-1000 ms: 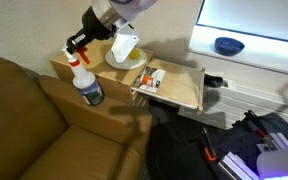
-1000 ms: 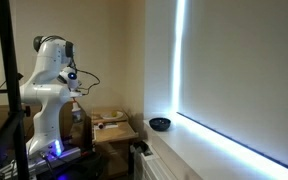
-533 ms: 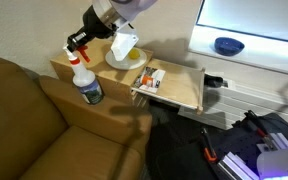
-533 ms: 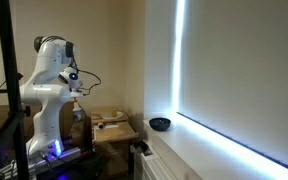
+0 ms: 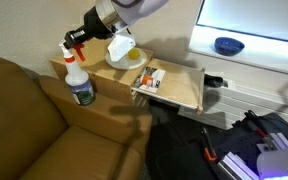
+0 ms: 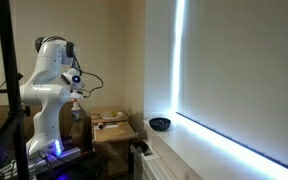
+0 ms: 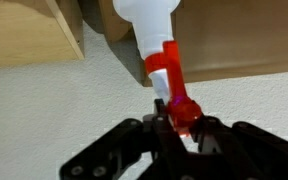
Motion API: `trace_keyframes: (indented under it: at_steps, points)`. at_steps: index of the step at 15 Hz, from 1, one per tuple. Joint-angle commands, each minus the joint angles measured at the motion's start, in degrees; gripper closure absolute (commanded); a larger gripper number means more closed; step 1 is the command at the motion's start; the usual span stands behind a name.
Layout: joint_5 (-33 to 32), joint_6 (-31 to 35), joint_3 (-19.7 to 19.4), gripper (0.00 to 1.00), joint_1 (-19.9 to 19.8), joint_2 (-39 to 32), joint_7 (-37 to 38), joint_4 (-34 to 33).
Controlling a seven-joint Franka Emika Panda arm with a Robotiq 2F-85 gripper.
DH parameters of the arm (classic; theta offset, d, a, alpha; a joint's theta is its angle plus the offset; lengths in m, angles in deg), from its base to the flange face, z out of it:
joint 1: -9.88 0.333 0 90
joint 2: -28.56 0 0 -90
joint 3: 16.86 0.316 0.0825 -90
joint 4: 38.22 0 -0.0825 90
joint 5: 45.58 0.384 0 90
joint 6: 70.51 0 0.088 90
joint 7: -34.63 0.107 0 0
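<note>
A spray bottle (image 5: 78, 80) with a white body and a red trigger head hangs upright at the near corner of a light wooden box (image 5: 106, 74), beside the sofa arm. My gripper (image 5: 74, 41) is shut on its red head from above. In the wrist view the red head (image 7: 171, 88) sits clamped between the black fingers (image 7: 134, 140), with my gripper (image 7: 180, 122) around it and the white body (image 7: 147, 18) pointing away. In an exterior view my gripper (image 6: 77, 84) hangs above the box by the white arm (image 6: 46, 72); the bottle looks small there, below the gripper.
A yellow thing lies on a plate on the box behind the bottle. A wooden tray table (image 5: 181, 90) with small items lies beside it. A brown sofa (image 5: 24, 125) is below. A blue bowl (image 5: 228, 45) (image 6: 160, 124) rests on the sill.
The bottle has shifted a little to the left, toward the sofa, still held by its red head. The gripper stays shut.
</note>
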Motion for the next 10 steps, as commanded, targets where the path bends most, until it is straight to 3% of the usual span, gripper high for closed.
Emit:
trace_keyframes:
  at_steps: [1, 10]
  points:
    - [2.6, -1.3, -1.1, 0.94, 0.6, 0.4, -3.0, -0.1]
    - [5.1, 1.1, -2.8, 0.94, 2.9, 0.6, -10.3, -0.4]
